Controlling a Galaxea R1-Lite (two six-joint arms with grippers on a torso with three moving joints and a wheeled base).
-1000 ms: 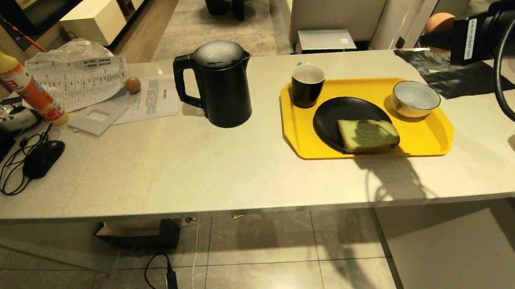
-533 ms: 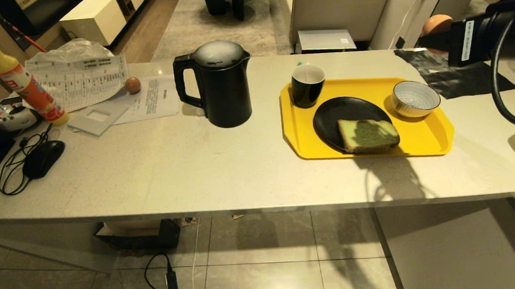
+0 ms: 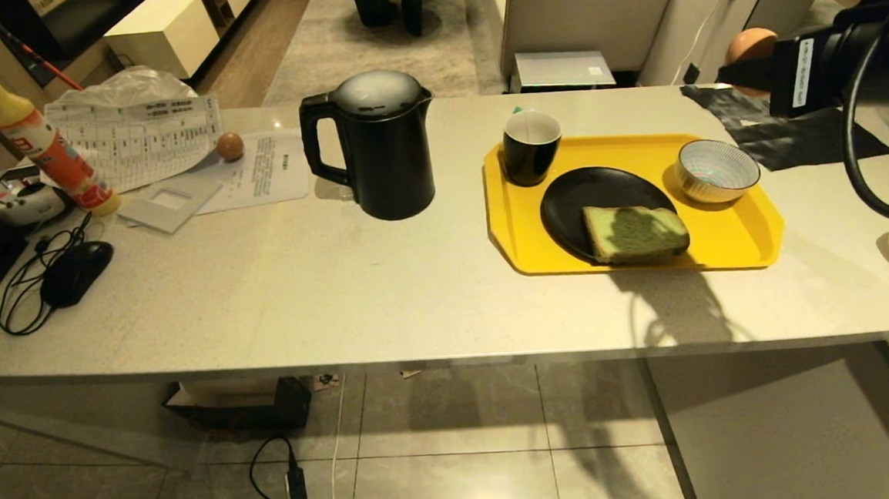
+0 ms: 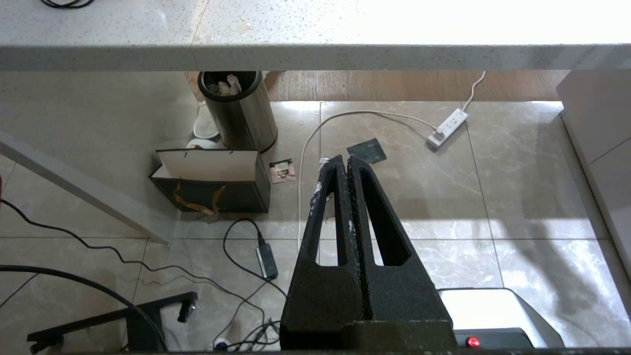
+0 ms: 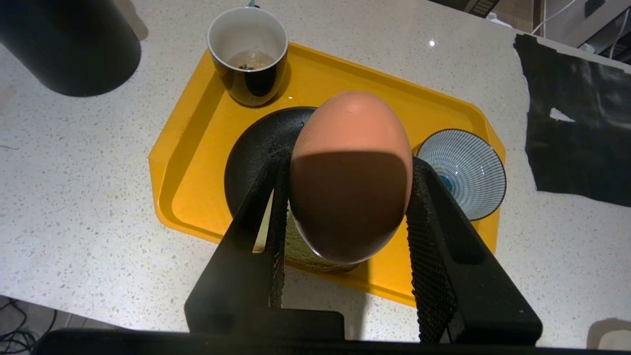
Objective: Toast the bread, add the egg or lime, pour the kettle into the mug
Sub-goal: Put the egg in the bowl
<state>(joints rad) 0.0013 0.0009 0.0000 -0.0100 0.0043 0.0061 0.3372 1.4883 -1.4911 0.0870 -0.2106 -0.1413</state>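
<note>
An egg (image 5: 351, 175) is squeezed between the two black fingers of the right gripper (image 5: 347, 197), which is held up in the air above the yellow tray (image 3: 730, 243); in the head view this gripper (image 3: 742, 69) is seen at about 2 o'clock, up above the far right end of the counter (image 3: 339, 287). On the tray, the mug (image 3: 531, 148) is stood at the 11 o'clock corner, and a little dark stuff is seen at its white bottom. The striped bowl (image 3: 717, 169) is placed at about 2 o'clock on the tray. A black plate (image 3: 595, 194) is laid in the middle of the tray, and the bread (image 3: 635, 232) is rested on the plate's 5 o'clock edge, green face up. The kettle (image 3: 376, 146) is stood upright on the counter, at 9 o'clock from the tray, with its lid on and its handle turned away from the tray. A second egg (image 3: 229, 146) is laid on papers (image 3: 262, 172) near the counter's far left end. The left gripper (image 4: 343, 160) is held higher than the counter top, out in front of its edge, over the tiled floor (image 4: 493, 197), with its fingers pressed tight together and nothing between them.
</note>
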